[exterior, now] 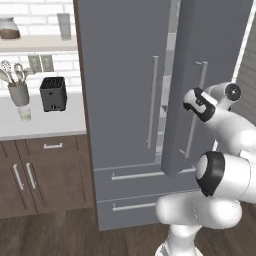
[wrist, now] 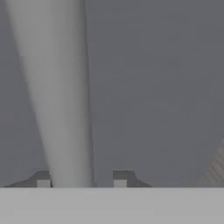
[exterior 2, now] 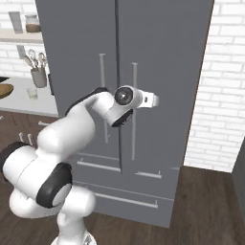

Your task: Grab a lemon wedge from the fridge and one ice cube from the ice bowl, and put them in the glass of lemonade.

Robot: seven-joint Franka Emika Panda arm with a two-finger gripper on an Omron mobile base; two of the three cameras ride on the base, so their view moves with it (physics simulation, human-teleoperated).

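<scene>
The tall grey fridge stands straight ahead. Its right door looks slightly ajar, with a pale strip showing between the doors in the left base view. My gripper is open around the right door's silver handle, which runs up between my fingertips. The glass of lemonade sits on the counter to the left. An edge of the wooden ice bowl shows at the far left. The lemon wedge and the ice cube are out of view.
On the counter stand a black toaster and a grey utensil cup. A shelf above carries a jar and a tumbler. Brown cabinets lie below, and a white brick wall flanks the fridge on the right.
</scene>
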